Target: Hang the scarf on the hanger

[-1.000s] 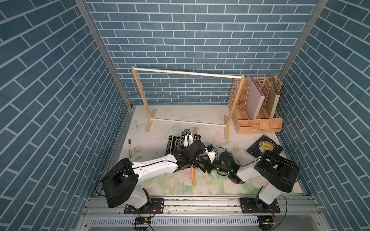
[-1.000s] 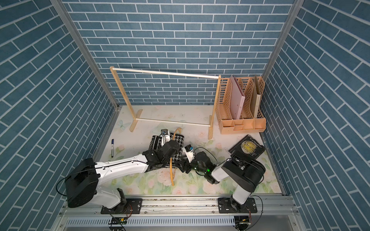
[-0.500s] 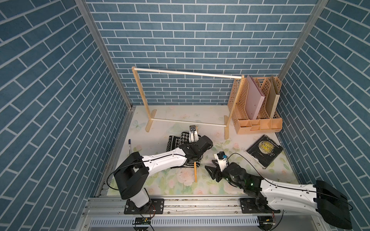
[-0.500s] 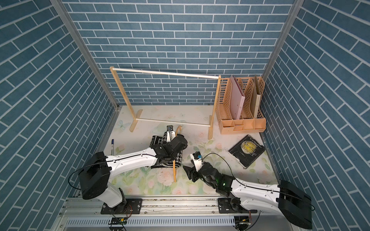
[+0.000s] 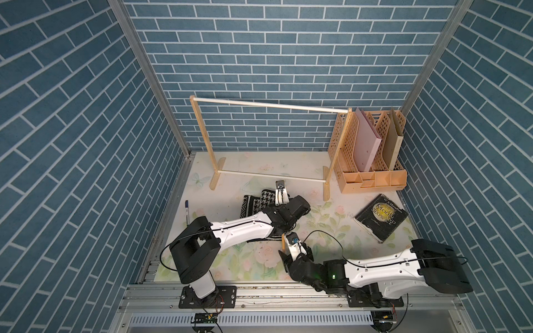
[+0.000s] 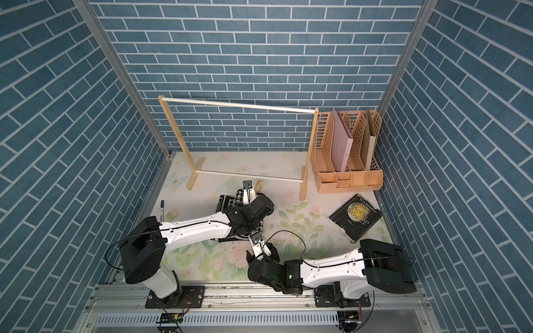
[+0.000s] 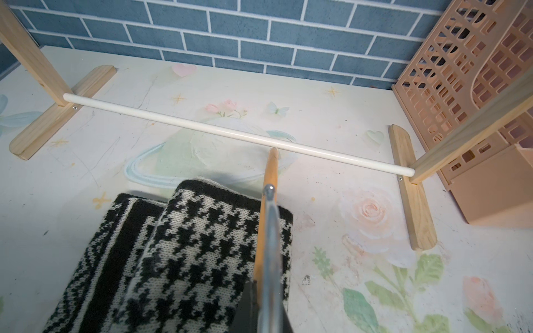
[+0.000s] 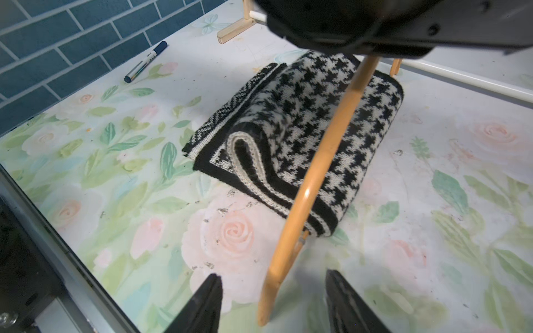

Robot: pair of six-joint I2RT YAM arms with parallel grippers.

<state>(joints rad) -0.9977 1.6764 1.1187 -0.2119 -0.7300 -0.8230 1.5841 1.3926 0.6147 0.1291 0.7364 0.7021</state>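
One scarf, one hanger, two arms. The scarf lies folded on the floral desk, in front of the rack's lower rail and toward the left arm's side. Its houndstooth face is up, and the striped end shows along one edge. Both top views show it partly under the left arm's wrist.

The left tool is clamped shut on the hanger at its metal hook. In the left wrist view the hook and the orange wood run forward from the tool, over the scarf, toward the rack's lower rail. In the right wrist view the hanger's curved shoulder crosses in front of the scarf — whether wood and knit touch cannot be told.

The right tool stands open. Its two dark fingers sit on either side of the hanger's near end, apart from it and gripping nothing. In a top view a short piece of orange wood shows just beside the right wrist.

Elsewhere on the desk:
- one pale wooden rack at the back
- one peach file organiser in the back right corner, holding two folders — one pink, one tan
- one black book lying flat on the right
- one pen near the left edge
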